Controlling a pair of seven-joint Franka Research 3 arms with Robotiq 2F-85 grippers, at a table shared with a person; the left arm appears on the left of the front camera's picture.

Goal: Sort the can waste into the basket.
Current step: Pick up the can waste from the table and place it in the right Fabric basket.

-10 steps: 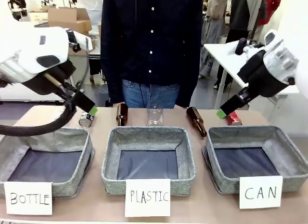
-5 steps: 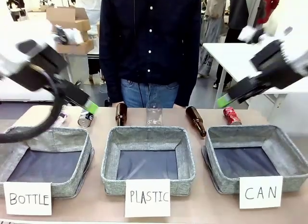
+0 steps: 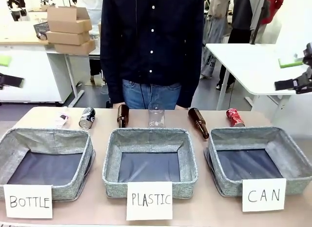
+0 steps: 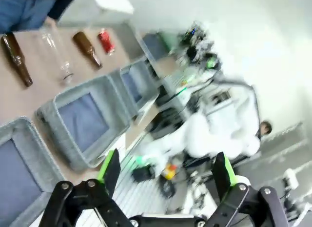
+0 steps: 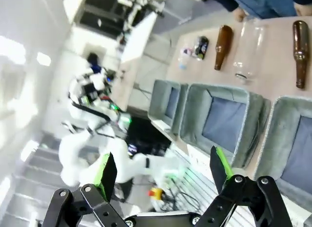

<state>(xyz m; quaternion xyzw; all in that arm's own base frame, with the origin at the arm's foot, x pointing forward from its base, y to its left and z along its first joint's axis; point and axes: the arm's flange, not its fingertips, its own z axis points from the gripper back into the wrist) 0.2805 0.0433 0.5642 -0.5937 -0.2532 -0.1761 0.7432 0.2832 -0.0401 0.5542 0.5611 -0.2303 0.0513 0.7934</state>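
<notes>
Left claw (image 4: 166, 166) wide, nothing between pads; right claw (image 5: 162, 167) wide too, I see nothing in it. Front view: left arm part (image 3: 10, 81) at 9 o'clock edge, right arm part (image 3: 292, 83) at 3 o'clock edge, both dark, cut off, blurred. Red can (image 3: 235, 117) on bench (image 3: 202, 207), just past far rim of CAN basket (image 3: 243, 133), at its 12 o'clock. Black can (image 3: 87, 117) well apart, past far right corner of BOTTLE basket (image 3: 48, 134), silver end toward me; print too small to read. Both cans outside CAN basket.
</notes>
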